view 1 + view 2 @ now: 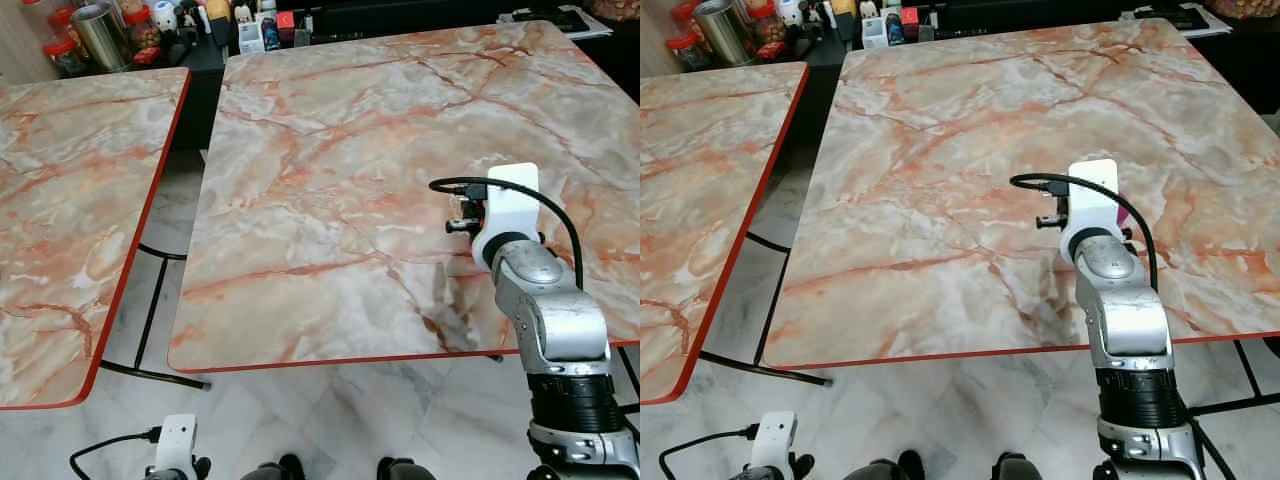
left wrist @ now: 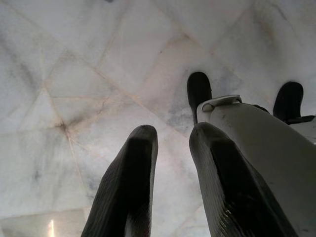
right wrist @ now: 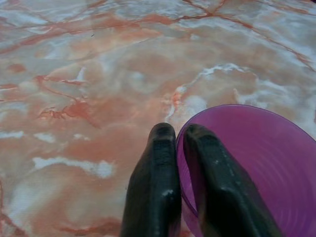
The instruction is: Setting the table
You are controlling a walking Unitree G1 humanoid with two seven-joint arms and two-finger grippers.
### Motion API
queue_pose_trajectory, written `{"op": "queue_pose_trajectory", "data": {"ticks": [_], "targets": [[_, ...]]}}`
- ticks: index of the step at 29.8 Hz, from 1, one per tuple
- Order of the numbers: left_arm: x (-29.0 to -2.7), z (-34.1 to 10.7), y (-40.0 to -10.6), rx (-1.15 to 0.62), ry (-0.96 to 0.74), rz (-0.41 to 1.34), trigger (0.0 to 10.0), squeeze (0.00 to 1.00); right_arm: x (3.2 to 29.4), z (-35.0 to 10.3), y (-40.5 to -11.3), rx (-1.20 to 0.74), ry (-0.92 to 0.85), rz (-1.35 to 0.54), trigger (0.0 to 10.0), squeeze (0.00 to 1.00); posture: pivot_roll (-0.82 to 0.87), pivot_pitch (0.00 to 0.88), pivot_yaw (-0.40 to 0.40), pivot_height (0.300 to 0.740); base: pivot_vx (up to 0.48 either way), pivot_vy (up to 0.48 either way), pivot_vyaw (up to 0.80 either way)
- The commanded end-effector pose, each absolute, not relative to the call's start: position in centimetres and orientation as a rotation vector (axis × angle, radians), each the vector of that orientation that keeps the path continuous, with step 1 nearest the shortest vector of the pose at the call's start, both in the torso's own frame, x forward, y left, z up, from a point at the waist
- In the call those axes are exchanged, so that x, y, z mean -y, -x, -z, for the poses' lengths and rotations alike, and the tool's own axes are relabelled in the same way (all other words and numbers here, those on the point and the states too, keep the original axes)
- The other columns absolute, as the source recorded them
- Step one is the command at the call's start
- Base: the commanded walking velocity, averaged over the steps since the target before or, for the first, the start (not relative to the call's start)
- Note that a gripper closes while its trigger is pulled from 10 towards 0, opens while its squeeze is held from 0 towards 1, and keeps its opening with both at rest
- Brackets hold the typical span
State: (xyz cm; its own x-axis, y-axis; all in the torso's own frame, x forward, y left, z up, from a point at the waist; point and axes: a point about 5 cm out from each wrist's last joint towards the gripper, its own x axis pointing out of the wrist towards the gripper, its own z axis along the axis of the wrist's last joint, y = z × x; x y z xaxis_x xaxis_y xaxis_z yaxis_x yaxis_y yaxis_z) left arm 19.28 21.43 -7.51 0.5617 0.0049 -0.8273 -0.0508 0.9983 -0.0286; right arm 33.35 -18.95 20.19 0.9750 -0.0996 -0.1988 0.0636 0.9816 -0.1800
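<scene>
The right gripper (image 3: pixel 178 136) pinches the rim of one purple bowl (image 3: pixel 256 158) over the near right part of one marble table (image 1: pixel 330 180). A second table (image 1: pixel 70 200) stands left. The left gripper (image 2: pixel 170 140) hangs over the floor (image 2: pixel 74 74), fingers slightly parted, empty.

Pink-veined marble table (image 1: pixel 330 180) under a purple bowl (image 3: pixel 256 158)

head eyes down on table (image 1: pixel 330 200), wrists close

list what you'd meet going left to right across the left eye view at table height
side marble table → floor gap with black table legs → main marble table → right gripper over that table, holding a purple bowl by its rim
</scene>
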Motion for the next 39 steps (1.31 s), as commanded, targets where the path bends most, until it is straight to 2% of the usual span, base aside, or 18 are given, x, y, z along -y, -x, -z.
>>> {"op": "queue_pose_trajectory", "data": {"ticks": [1, 13, 17, 18, 19, 20, 28, 32, 39], "targets": [[-21.8, 7.9, -18.4, -1.018, 0.047, -0.038, 10.0, 0.0, 19.2, -19.9, -33.3, -0.227, 0.174, 0.091, 0.0, 0.0, -0.11, 0.19, 0.085, 0.74, 0.0, 0.0, 0.0], [-21.8, 7.9, -18.4, -1.018, 0.045, -0.035, 10.0, 0.0, 19.3, -20.2, -33.4, -0.209, 0.175, 0.098, 0.0, 0.0, -0.11, 0.19, 0.085, 0.74, 0.0, 0.0, 0.0], [-21.8, 7.9, -18.4, -1.016, 0.045, -0.034, 10.0, 0.0, 19.2, -21.3, -33.5, -0.146, 0.165, 0.103, 0.0, 0.0, -0.12, 0.188, 0.085, 0.74, 0.0, 0.0, 0.0], [-21.8, 7.9, -18.4, -1.016, 0.045, -0.034, 10.0, 0.0, 19.0, -21.8, -33.6, -0.118, 0.165, 0.101, 4.3, 0.0, -0.11, 0.187, 0.085, 0.74, 0.0, 0.0, 0.0], [-21.8, 7.9, -18.4, -1.016, 0.045, -0.034, 10.0, 0.0, 19.0, -22.0, -33.6, -0.101, 0.165, 0.098, 4.3, 0.0, -0.11, 0.187, 0.085, 0.74, 0.0, 0.0, 0.0], [-21.8, 7.9, -18.4, -1.015, 0.045, -0.033, 10.0, 0.0, 18.8, -22.4, -33.7, -0.072, 0.161, 0.089, 10.0, 0.0, -0.12, 0.187, 0.085, 0.74, 0.0, 0.0, 0.0], [-22.0, 7.8, -18.6, -0.993, 0.028, -0.044, 10.0, 0.0, 17.4, -24.1, -33.7, 0.098, 0.111, 0.07, 10.0, 0.0, -0.11, 0.184, 0.086, 0.74, 0.0, 0.0, 0.0], [-22.5, 7.7, -18.6, -0.998, -0.044, -0.077, 10.0, 0.0, 16.6, -25.1, -33.4, 0.2, 0.098, 0.063, 10.0, 0.0, -0.12, 0.179, 0.084, 0.74, 0.0, 0.0, 0.0], [-22.4, 7.7, -18.5, -0.982, -0.036, -0.113, 10.0, 0.0, 17.0, -24.5, -33.4, 0.257, 0.061, 0.098, 10.0, 0.0, -0.1, 0.166, 0.065, 0.74, 0.0, 0.0, 0.0]]}}
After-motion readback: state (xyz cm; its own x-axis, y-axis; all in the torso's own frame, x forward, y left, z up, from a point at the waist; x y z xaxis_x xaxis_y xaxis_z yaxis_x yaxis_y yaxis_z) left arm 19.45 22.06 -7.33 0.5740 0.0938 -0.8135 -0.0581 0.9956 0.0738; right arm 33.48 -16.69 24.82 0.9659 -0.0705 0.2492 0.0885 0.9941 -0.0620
